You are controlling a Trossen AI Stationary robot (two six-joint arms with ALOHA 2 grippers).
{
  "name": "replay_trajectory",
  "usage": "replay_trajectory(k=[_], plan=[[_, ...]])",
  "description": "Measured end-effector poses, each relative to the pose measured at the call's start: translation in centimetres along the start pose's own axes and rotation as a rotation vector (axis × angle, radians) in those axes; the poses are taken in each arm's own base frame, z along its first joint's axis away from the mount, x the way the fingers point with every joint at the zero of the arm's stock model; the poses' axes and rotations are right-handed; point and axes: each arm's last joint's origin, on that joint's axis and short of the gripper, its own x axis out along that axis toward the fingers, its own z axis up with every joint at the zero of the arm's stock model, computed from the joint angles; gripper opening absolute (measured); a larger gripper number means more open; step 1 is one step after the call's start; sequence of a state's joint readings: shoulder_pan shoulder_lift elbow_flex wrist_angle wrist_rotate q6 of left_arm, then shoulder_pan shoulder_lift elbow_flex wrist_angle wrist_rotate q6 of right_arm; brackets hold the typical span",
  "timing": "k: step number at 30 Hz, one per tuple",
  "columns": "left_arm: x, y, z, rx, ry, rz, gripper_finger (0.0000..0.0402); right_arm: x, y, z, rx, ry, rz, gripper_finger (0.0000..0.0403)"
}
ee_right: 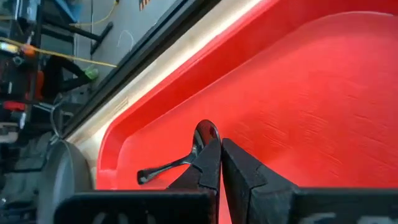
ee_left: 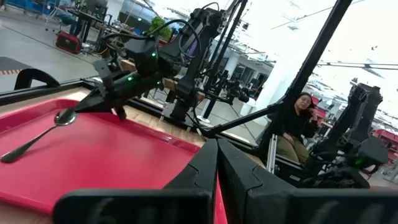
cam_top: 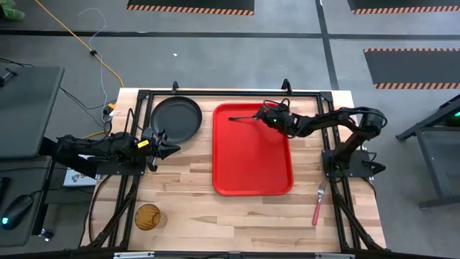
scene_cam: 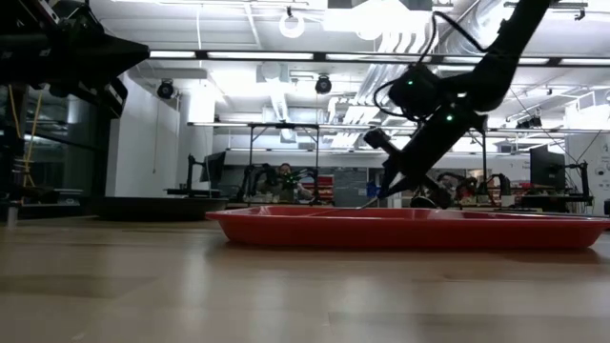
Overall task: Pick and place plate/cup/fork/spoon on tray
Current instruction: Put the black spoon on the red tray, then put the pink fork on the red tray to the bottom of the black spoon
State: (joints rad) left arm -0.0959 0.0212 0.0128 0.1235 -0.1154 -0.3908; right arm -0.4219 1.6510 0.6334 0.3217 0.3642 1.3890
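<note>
The red tray [cam_top: 251, 169] lies in the middle of the table. My right gripper [cam_top: 260, 117] is over the tray's far part, shut on the dark spoon [cam_top: 243, 117], which also shows in the right wrist view [ee_right: 180, 162]. My left gripper [cam_top: 169, 149] is shut and empty, just near of the dark plate [cam_top: 176, 119], which lies on the table left of the tray. The amber cup [cam_top: 149, 216] stands near the table's front left. The red-handled fork [cam_top: 317, 203] lies on the table right of the tray. My right gripper holds the spoon at its bowl end [ee_right: 204, 135], pinched at the fingertips [ee_right: 210, 155]. The fingers slant down from the table's right and lie roughly along the spoon. The spoon is tilted, bowl up, with the handle's free end [ee_left: 7, 155] down at the tray floor.
A black frame rail [cam_top: 237, 93] runs along the table's far edge behind the tray. People and other equipment show in the room beyond the table [ee_left: 295, 124]. Bare wood lies between the cup and the tray's near edge [cam_top: 201, 216].
</note>
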Motion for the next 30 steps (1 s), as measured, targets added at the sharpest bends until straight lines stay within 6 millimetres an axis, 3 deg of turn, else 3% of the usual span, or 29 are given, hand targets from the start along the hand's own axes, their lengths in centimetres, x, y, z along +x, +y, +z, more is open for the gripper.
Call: replay_trajectory(k=[7, 16, 30], plan=[[0.0, 0.0, 0.0, 0.0, 0.001, 0.0, 0.0003, 1.6, 1.2, 0.2, -0.069, 0.023, -0.041, 0.0], [0.0, 0.0, 0.0, 0.0, 0.0, 0.0, 0.0003, 1.7, 1.4, 0.8, -0.104, 0.051, -0.129, 0.001], [0.0, 0.0, 0.0, 0.0, 0.0, 0.0, 0.0003, 0.9, 1.5, 1.1, -0.139, 0.09, -0.145, 0.0139]])
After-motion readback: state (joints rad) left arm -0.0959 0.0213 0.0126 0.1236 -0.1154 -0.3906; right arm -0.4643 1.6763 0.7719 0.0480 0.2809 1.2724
